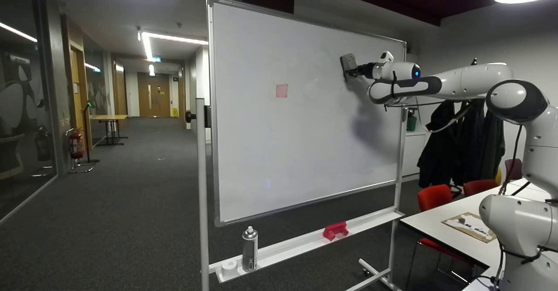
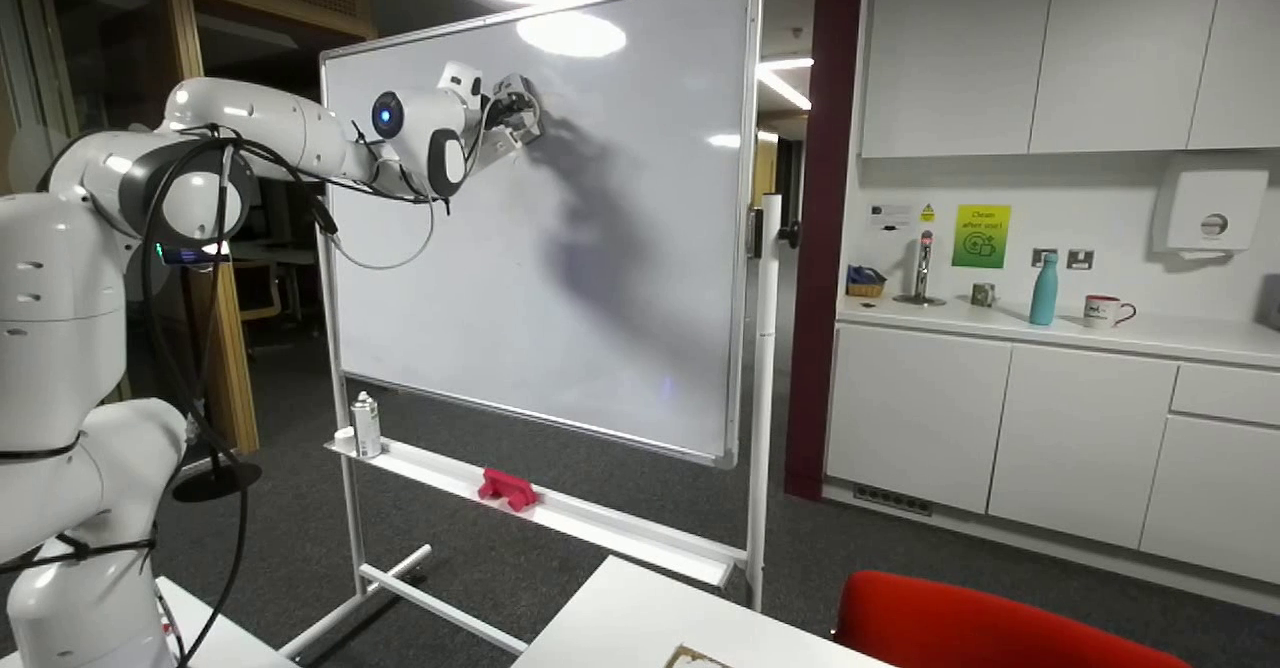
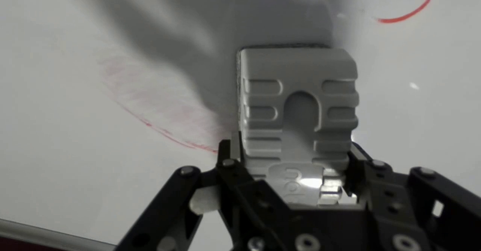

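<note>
My gripper (image 3: pixel 297 147) is shut on a grey board eraser (image 3: pixel 300 70) with ribbed sides and a dark felt edge. One finger (image 3: pixel 235 145) presses each flank. The eraser's face is turned to the whiteboard (image 1: pixel 296 143) and seems to lie against it; the contact itself is hidden. In the wrist view a faded pink smear (image 3: pixel 165 100) with a thin red line (image 3: pixel 165 132) runs to the left of the eraser. A bolder red arc (image 3: pixel 406 16) is at the upper right. Both exterior views show the eraser (image 2: pixel 520 113) high on the board, near the robot's side.
The board's lower tray (image 1: pixel 296 244) bears a spray can (image 1: pixel 250 249), a white roll-like object (image 1: pixel 229 268) and a red holder-like piece (image 1: pixel 335 230). A pink square patch (image 1: pixel 282 90) shows on the board. A white table (image 1: pixel 440 212) and red chairs (image 1: pixel 435 197) stand near the arm.
</note>
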Robot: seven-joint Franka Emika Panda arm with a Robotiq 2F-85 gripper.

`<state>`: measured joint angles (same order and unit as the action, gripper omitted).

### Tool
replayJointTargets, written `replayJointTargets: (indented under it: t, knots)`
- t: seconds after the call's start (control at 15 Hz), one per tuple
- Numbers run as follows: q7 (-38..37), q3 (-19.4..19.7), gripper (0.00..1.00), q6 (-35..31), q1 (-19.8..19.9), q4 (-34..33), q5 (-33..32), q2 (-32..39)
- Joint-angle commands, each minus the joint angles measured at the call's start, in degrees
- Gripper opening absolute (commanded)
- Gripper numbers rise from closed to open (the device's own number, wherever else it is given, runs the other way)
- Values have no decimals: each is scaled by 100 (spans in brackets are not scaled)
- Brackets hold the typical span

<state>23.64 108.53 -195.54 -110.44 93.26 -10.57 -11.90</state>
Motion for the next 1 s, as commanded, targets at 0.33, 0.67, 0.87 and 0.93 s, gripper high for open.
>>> replayJointTargets:
  t: [0.33, 0.67, 0.87, 0.93]
  knots:
    - [160, 87, 35, 407, -288, -715, -130, -795]
    - [131, 25, 35, 527, -262, -1007, -134, -1085]
    - [128, -36, 35, 547, -243, -1142, -143, -1225]
    - [128, -55, 35, 553, -239, -1196, -145, -1276]
